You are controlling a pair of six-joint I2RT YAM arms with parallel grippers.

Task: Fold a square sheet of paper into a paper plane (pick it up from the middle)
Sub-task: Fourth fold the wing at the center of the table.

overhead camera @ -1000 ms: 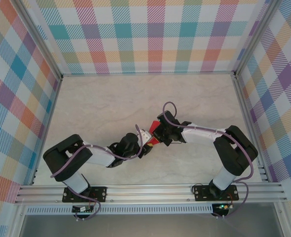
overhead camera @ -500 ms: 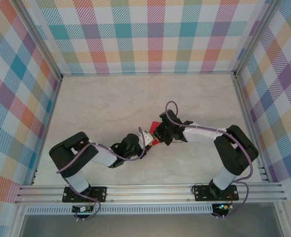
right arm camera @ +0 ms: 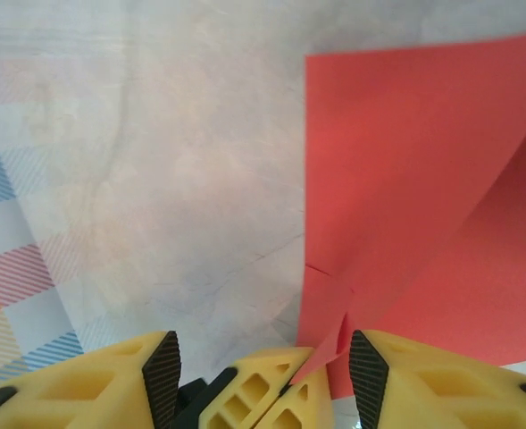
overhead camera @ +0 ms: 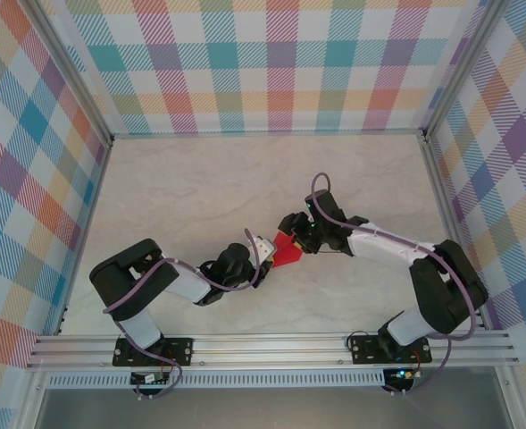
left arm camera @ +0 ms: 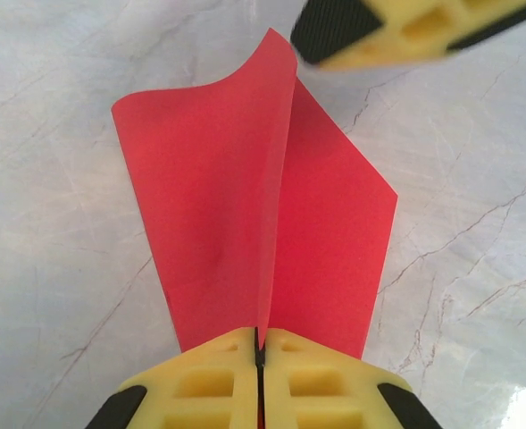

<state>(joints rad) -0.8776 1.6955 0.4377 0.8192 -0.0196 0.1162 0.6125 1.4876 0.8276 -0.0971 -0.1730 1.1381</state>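
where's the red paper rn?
Mid-table in the top view, the folded red paper is pinched in the left end effector, with the open right end effector just beyond it.

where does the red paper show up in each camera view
Top external: the red paper is mid-table, right at the tip of the left gripper.
Left wrist: the red paper fills the centre, rising creased from the bottom edge.
Right wrist: the red paper covers the right half.
Shared landmark: the left gripper, shut on the paper's edge, over the pale marbled table.
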